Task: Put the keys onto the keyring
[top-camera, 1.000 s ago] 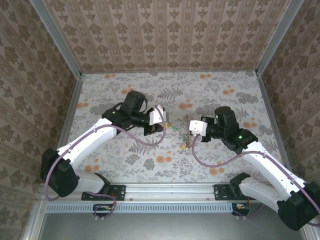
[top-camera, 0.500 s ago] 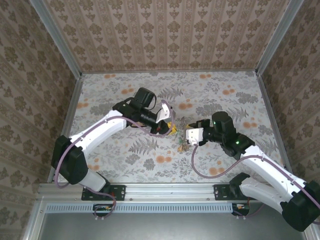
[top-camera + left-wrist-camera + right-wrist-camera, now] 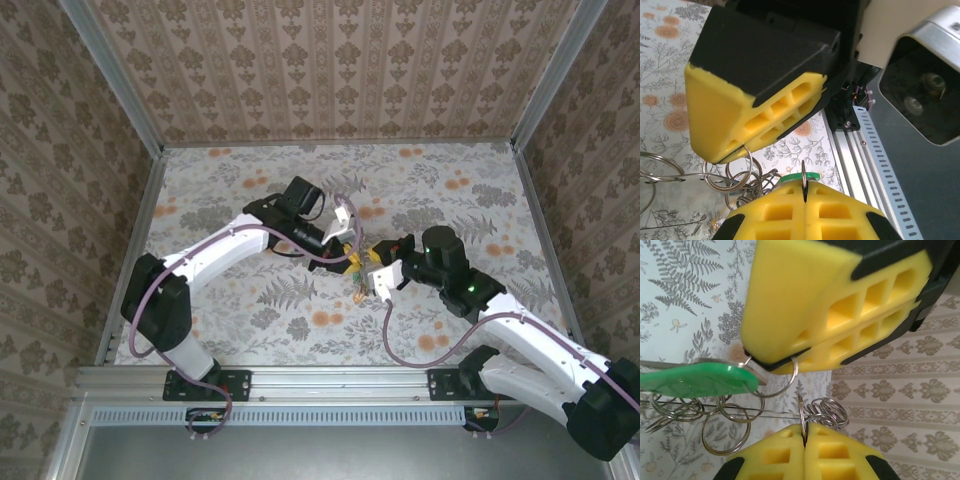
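Keys [image 3: 695,381] between left gripper [image 3: 805,197], right gripper [image 3: 804,436].

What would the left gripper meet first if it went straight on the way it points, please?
Probably the right gripper, close ahead, just beyond the bunch of rings between them; depth is unclear.

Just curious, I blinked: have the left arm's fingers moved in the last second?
Yes. Seen from above, the left fingers slid right, closer to the printed orange flowers, and now are close to the right fingers.
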Motion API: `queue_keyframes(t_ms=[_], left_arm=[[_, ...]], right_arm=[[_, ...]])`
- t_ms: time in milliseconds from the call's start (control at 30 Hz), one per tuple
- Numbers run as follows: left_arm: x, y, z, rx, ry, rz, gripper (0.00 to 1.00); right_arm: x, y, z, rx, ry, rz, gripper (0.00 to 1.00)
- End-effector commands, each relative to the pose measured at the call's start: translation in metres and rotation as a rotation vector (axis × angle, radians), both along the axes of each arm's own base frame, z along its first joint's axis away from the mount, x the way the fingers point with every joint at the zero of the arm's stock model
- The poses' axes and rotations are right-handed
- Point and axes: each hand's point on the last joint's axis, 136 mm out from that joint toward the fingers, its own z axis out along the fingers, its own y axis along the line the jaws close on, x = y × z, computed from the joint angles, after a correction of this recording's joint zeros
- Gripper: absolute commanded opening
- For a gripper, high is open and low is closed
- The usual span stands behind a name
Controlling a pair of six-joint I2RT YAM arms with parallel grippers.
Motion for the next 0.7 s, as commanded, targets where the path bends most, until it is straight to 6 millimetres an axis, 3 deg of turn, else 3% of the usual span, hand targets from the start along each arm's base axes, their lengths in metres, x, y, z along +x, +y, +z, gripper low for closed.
queue_keyframes(t_ms=[0, 333, 667], left_arm=[[0.008, -0.006, 0.015, -0.04, 0.038, 0.018, 0.0], [0.021, -0.006, 0.017, -0.044, 0.117, 0.051, 0.0], [0.023, -0.004, 0.004, -0.001, 0.184, 0.058, 0.0]], right_arm=[[0.004, 0.003, 0.016, -0.012, -0.104, 0.018, 0.0], [-0.001, 0.003, 0.013, -0.054, -0.135, 0.046, 0.0], [0.001, 0.003, 0.015, -0.094, -0.22, 0.047, 0.0]])
